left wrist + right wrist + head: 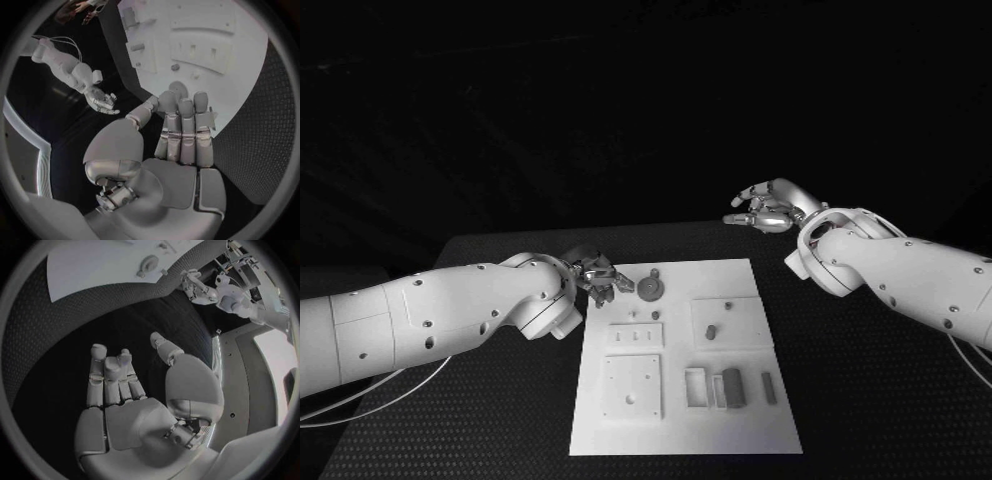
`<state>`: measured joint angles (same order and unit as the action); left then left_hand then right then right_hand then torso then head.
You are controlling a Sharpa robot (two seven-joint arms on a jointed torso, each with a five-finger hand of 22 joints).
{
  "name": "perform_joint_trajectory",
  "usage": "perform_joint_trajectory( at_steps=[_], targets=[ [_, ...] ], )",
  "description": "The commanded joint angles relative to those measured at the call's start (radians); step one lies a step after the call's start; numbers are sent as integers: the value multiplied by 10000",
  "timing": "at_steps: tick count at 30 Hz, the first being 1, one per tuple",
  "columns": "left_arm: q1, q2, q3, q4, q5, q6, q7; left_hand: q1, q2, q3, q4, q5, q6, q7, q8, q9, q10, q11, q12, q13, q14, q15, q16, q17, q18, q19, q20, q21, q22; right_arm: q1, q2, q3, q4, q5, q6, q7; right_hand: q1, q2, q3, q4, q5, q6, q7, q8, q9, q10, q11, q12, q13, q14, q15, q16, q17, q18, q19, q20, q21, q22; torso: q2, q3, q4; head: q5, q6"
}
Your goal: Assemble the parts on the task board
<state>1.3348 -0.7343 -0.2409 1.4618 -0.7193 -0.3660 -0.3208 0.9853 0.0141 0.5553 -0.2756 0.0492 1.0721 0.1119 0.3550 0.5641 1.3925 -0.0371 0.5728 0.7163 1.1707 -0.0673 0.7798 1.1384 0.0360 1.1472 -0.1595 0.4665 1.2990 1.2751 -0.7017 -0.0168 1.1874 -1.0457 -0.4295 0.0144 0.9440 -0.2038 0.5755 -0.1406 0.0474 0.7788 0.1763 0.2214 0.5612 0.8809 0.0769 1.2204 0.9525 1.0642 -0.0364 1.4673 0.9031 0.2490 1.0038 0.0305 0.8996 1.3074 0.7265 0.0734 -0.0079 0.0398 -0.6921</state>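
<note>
A robot's left hand [599, 276] hovers at the upper-left corner of the flat white rectangular task board [747, 420], centre of frame, fingers straight & side by side w/ nothing in them (the left wrist view shows them extended over the board's edge, thumb tip close to the index fingertip).

The small dark round disc-shaped part [651, 290] lies on the board just right of those fingertips, upper left of the plate; it looks like the likely first pick. To do this well, judging from here: come down on the disc from above, thumb opposing the fingers across its rim, and lift straight so the neighbouring small pegs aren't knocked. Other parts wait lower on the board: a short dark peg [711, 330] mid-board in a raised white block, and a dark upright rectangular block [733, 387] w/ a thin dark bar [769, 388] at lower right.

The right hand [764, 211] is raised off the board, upper right of frame, over the black textured table [877, 400], palm facing inward and down, fingers loosely curled, holding nothing. Both white forearms angle inward from the frame's edges.
</note>
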Motion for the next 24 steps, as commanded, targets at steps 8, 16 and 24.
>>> perform_joint_trajectory(
  at_steps=[8, 16, 24],
  targets=[
    [-250, -221, -4, 778, -1195, 2, -1312, 146, -16, 26, -64, 35, 688, -754, -272, 198, -822, -382, 4086, 3039, 497, -968, 2909, 612, 366, 1089, -741, 2050, 360, 292, 187, 31, -418, 319, 41, 346, 0, 162, -118, -23, 30, 12, 76, 53, -29, -70, -48, 69, -43, -84, 9, 61, -23, 128, -81, 19, -14, 185, 1, 3, 20, -25, -374],
    [-467, -19, -5, 658, -1319, -84, -1903, 85, 6, 60, -81, 18, 688, -761, -326, 216, -803, -393, 4342, 3071, 514, -1059, 3250, 440, 357, 1098, -857, 2420, 347, 298, 268, 54, -459, 320, 92, 349, -14, 231, -173, -26, 29, 20, 76, 58, -44, -78, -48, 84, -69, -94, 9, 66, -32, 128, -92, 31, -13, 182, 5, -8, -5, -51, -554],
    [-771, 278, -3, 368, -1218, -106, -1963, -134, -44, -5, 6, 3, 827, -800, -266, 265, -873, -426, 4338, 2995, 418, -1064, 3325, 290, 328, 993, -880, 2509, 328, 301, 318, 64, -493, 320, 163, 343, -46, 330, -212, 6, 29, 20, 76, 57, -63, -86, -47, 100, -95, -101, 10, 73, -42, 128, -103, 39, -16, 178, 16, -7, -17, -136, -683]
  ],
)
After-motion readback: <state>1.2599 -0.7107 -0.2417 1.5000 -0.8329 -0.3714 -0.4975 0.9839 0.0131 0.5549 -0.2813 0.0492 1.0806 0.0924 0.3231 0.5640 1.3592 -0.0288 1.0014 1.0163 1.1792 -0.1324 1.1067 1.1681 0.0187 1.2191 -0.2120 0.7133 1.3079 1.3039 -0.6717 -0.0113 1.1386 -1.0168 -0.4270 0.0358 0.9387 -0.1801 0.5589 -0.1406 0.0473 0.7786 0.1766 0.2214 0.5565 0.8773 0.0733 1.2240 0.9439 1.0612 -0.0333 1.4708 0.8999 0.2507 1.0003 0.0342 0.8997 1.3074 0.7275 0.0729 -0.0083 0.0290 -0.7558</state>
